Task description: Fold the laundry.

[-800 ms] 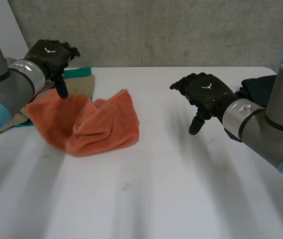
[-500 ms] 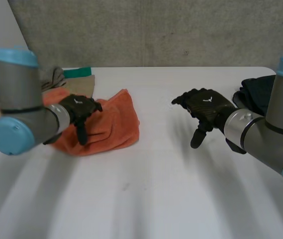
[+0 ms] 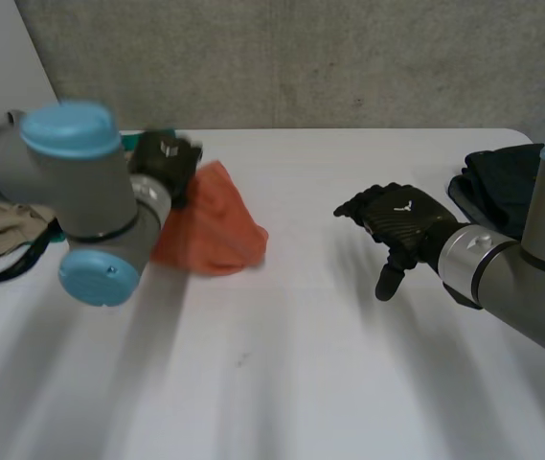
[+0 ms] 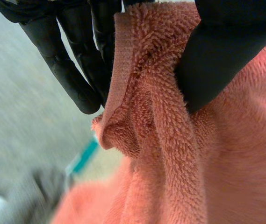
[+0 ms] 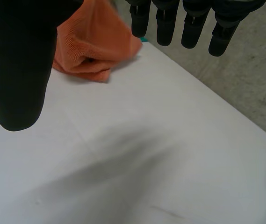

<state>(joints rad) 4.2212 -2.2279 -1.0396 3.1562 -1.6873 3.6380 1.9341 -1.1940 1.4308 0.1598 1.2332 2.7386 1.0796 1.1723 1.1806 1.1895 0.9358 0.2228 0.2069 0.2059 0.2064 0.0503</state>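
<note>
White table (image 3: 282, 364) runs back to a rough grey concrete wall (image 3: 301, 57), and on it, toward the robot's left, you have the crumpled orange terry-cloth towel (image 3: 216, 222). Your left arm (image 3: 80, 206) is bent across in front of that towel, and its black left hand (image 3: 165, 161) sits at the towel's top. In the left wrist view the fingers (image 4: 72, 70) and thumb (image 4: 221, 60) are clamped on a bunched, hemmed edge of the towel (image 4: 170, 154), which hangs from the pinch as a peak with its lower folds on the table. Your black right hand (image 3: 397, 222) hovers well apart from the towel, off its right side, palm down, with fingers (image 5: 193, 23) slack and thumb (image 5: 16, 60) spread, holding nothing. The left elbow hides the towel's left part and a little of the left hand, which is blurred. Beside the towel on that side, a beige crumpled cloth (image 3: 4, 225) is partly covered by the arm. Farther from the towel than the right hand, a dark heaped garment (image 3: 497, 177) is cut off by the right arm (image 3: 540, 278).
</note>
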